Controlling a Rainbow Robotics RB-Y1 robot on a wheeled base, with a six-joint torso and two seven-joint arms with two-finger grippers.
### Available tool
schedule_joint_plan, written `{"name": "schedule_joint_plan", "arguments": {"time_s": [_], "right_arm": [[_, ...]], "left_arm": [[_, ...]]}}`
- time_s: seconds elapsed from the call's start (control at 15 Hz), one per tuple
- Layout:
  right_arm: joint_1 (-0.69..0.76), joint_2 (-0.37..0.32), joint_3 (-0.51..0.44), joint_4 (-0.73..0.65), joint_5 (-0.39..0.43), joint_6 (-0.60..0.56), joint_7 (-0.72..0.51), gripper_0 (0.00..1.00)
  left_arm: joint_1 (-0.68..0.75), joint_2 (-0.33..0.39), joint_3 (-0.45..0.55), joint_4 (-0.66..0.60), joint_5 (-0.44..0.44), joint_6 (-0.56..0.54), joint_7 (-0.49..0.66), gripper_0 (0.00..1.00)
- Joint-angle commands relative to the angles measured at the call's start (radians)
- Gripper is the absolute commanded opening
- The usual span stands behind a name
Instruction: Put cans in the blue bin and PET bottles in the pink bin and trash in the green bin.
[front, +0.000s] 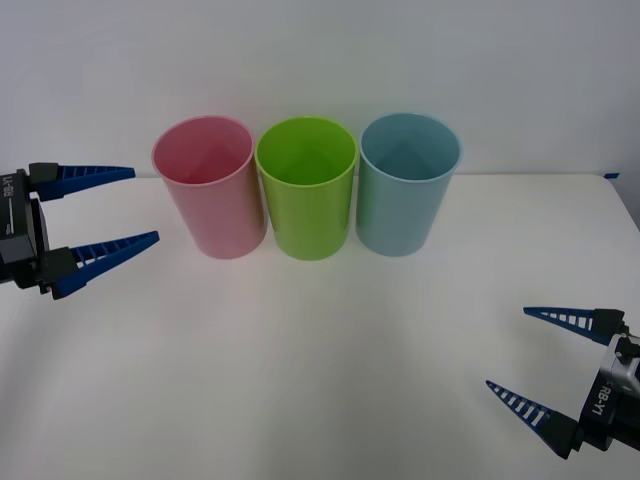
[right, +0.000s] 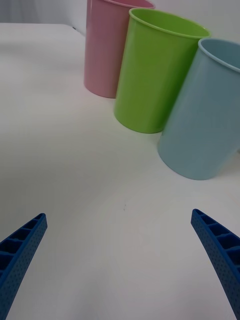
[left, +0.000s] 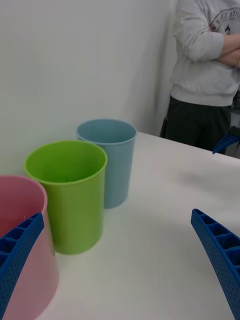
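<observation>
1. Standing in a row at the far side of the white table (front: 320, 380), touching or nearly so, are three tall round plastic tubs: the pink bin (front: 208, 190) on the robot's left, the lime-green bin (front: 308, 190) in the middle, and the light-blue bin (front: 407, 187) on the right.
2. The left gripper (front: 110, 215) hangs above the table just to the left of the pink bin, its blue ribbed fingers spread wide with nothing between them.
3. The right gripper (front: 535, 360) sits low at the near right corner of the table, well apart from the bins, fingers likewise spread and empty.
4. No can, bottle or scrap of trash lies on the table, and the bins' visible insides look empty from the front view; their bottoms are only partly seen.
5. Judging by this, no item is in hand: the moment is either before the first pick or after the last drop, and I cannot tell which.
6. The next move calls for something to sort; if the small dark can appears, the nearer arm needs to close on it and carry it over the light-blue bin's rim.
</observation>
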Motion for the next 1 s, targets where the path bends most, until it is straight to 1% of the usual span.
{"name": "schedule_joint_plan", "arguments": {"time_s": [0.07,0.2,0.27,0.33,0.47,0.53,0.67,0.8,1.0], "right_arm": [[0.000,0.000,0.000,0.000,0.000,0.000,0.000,1.00],[0.000,0.000,0.000,0.000,0.000,0.000,0.000,1.00],[0.000,0.000,0.000,0.000,0.000,0.000,0.000,1.00],[0.000,0.000,0.000,0.000,0.000,0.000,0.000,1.00],[0.000,0.000,0.000,0.000,0.000,0.000,0.000,1.00],[0.000,0.000,0.000,0.000,0.000,0.000,0.000,1.00],[0.000,0.000,0.000,0.000,0.000,0.000,0.000,1.00],[0.000,0.000,0.000,0.000,0.000,0.000,0.000,1.00],[0.000,0.000,0.000,0.000,0.000,0.000,0.000,1.00]], "left_arm": [[0.101,-0.011,0.012,-0.033,-0.067,-0.001,0.004,1.00],[0.180,-0.051,0.018,-0.064,-0.118,-0.001,0.004,1.00],[0.212,-0.080,0.024,-0.087,-0.146,-0.001,0.007,1.00],[0.250,-0.126,0.038,-0.111,-0.190,-0.003,0.012,1.00],[0.312,-0.185,0.041,-0.153,-0.251,-0.003,0.027,1.00],[0.350,-0.223,0.050,-0.185,-0.300,-0.004,0.061,1.00],[0.399,-0.272,0.053,-0.235,-0.366,-0.007,0.119,1.00],[0.440,-0.303,0.056,-0.268,-0.409,-0.007,0.124,1.00],[0.473,-0.315,0.056,-0.280,-0.445,-0.006,0.118,1.00]]}}
